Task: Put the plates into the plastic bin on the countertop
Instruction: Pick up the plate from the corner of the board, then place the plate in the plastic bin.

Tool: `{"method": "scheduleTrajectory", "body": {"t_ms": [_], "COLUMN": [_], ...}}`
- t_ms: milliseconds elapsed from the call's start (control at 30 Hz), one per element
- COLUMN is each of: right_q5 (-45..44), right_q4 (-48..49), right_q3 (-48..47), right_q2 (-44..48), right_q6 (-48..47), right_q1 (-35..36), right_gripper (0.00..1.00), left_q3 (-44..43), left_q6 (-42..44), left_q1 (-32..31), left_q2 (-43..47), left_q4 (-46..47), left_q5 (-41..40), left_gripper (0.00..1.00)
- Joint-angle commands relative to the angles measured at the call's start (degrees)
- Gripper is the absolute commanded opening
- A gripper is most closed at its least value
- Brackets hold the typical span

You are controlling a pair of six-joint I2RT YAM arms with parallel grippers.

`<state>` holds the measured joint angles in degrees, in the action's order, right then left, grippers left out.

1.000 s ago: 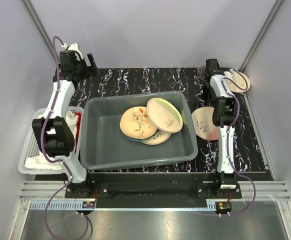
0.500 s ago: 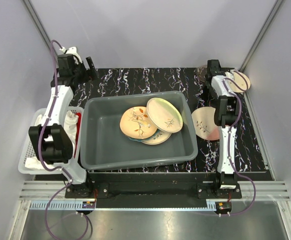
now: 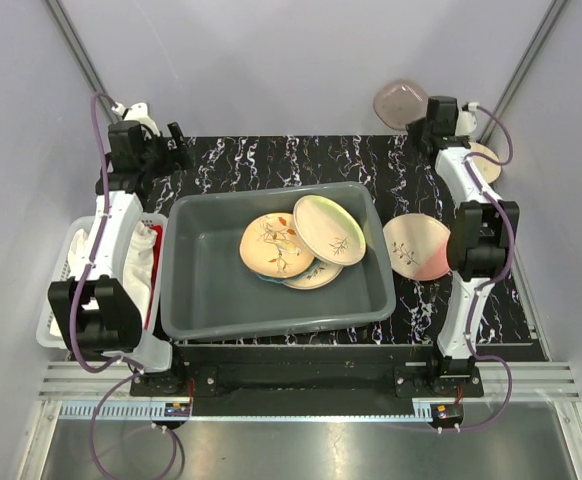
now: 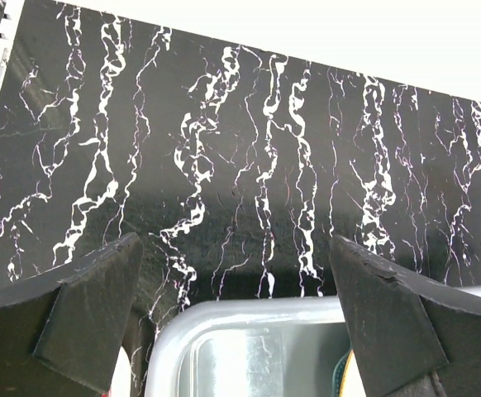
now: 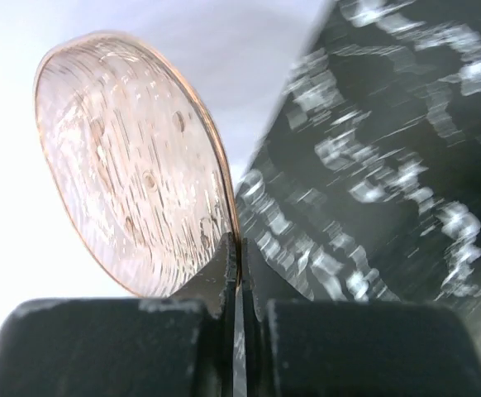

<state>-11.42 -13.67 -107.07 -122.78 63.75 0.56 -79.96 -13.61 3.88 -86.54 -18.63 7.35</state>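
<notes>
The grey plastic bin [image 3: 199,280] sits mid-countertop [image 3: 271,165] holding three plates, two peach with leaf sprigs [image 3: 274,245] [image 3: 329,229] and one beneath [image 3: 317,276]. My right gripper [image 3: 423,118] [image 5: 239,248] is shut on the rim of a pinkish plate [image 3: 401,102] [image 5: 133,165], held on edge above the back right corner. Another peach plate [image 3: 418,247] lies right of the bin, and a cream one [image 3: 486,160] lies at the far right. My left gripper [image 3: 174,142] [image 4: 234,248] hangs open and empty over the bin's back left corner [image 4: 249,318].
A white mesh basket [image 3: 59,300] with cloth [image 3: 143,248] stands left of the bin, at the countertop's left end. Grey walls close in at the back and both sides. The bin tilts slightly, its front rim near the table's near edge.
My right gripper has shut on the pinkish plate and raised it from the back right of the countertop up against the back wall. The left arm has drawn back and up a little.
</notes>
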Motion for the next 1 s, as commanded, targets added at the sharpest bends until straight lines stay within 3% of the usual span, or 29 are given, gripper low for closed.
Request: {"method": "scheduleTrajectory", "body": {"t_ms": [0,167,433,600,967], "right_q5": [11.1,27.2,43.1,44.7,40.0], "right_q4": [5.7,2.3,-17.8,-36.0,-52.2], "right_q3": [2.8,1.5,-3.0,-9.5,-11.5], "right_q2": [8.2,10.9,13.8,13.0,12.8], "right_q6": [-12.6,-25.4,-39.9,-47.3,-52.8], "right_q1": [3.8,7.8,17.7,23.2,32.9], "right_gripper": [0.00,0.00,0.00,0.00,0.00], "left_q3": [1.7,3.0,5.4,6.8,9.6], "left_q6": [-0.8,-2.2,-3.4,-3.1,-1.7], "left_q1": [0.2,0.3,-0.7,-2.4,-6.3], "left_q2": [3.5,4.2,5.9,7.1,9.5], "left_q4": [4.4,5.9,6.9,6.9,6.5], "left_q5": [1.3,2.4,3.1,2.7,1.4], "left_gripper": [0.99,0.99,0.99,0.99,0.99]}}
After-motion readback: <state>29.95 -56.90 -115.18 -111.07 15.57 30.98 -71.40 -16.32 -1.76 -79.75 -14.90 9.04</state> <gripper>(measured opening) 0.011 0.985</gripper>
